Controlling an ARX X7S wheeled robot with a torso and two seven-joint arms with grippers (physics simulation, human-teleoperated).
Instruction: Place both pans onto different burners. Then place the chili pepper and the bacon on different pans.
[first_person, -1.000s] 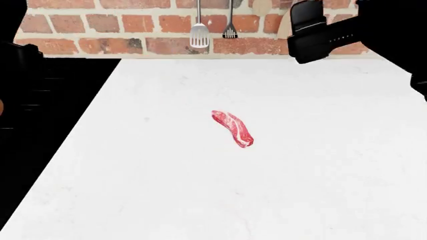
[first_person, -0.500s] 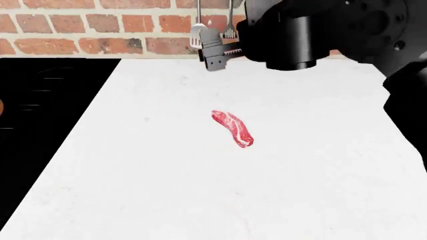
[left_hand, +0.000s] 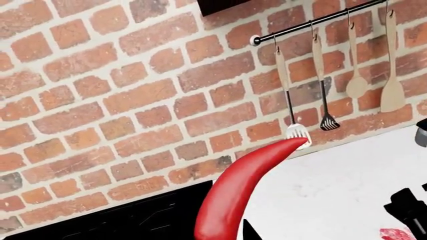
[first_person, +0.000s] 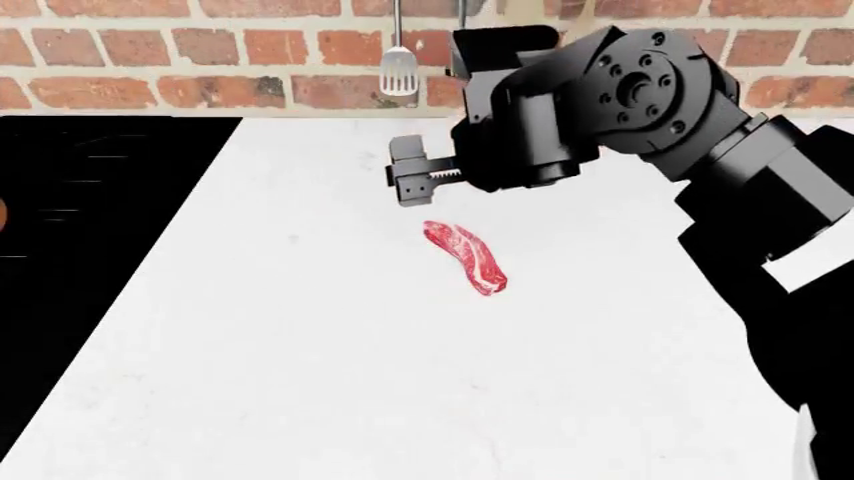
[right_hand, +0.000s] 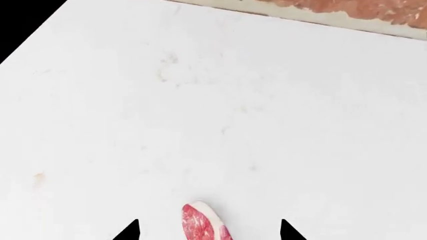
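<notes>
The bacon (first_person: 466, 256), a pink-red strip with white fat, lies on the white counter (first_person: 400, 380). It also shows in the right wrist view (right_hand: 200, 226) and the left wrist view (left_hand: 399, 233). My right gripper (first_person: 416, 182) hangs just behind and above it, open, with the strip's end between the fingertips (right_hand: 131, 231). My left gripper (left_hand: 223, 236) is out of the head view and is shut on the chili pepper (left_hand: 241, 187), which sticks up in front of the brick wall. The black stovetop (first_person: 80, 250) is at the left. Both pans are out of view.
A brick wall (first_person: 200, 60) with hanging utensils (first_person: 398, 62) runs along the back of the counter. A small orange sliver (first_person: 3, 212) shows at the head view's left edge over the stovetop. My right arm (first_person: 747, 200) fills the right side.
My right arm has swung from the upper right down and left, bringing its gripper close behind the bacon. The bacon has not moved.
</notes>
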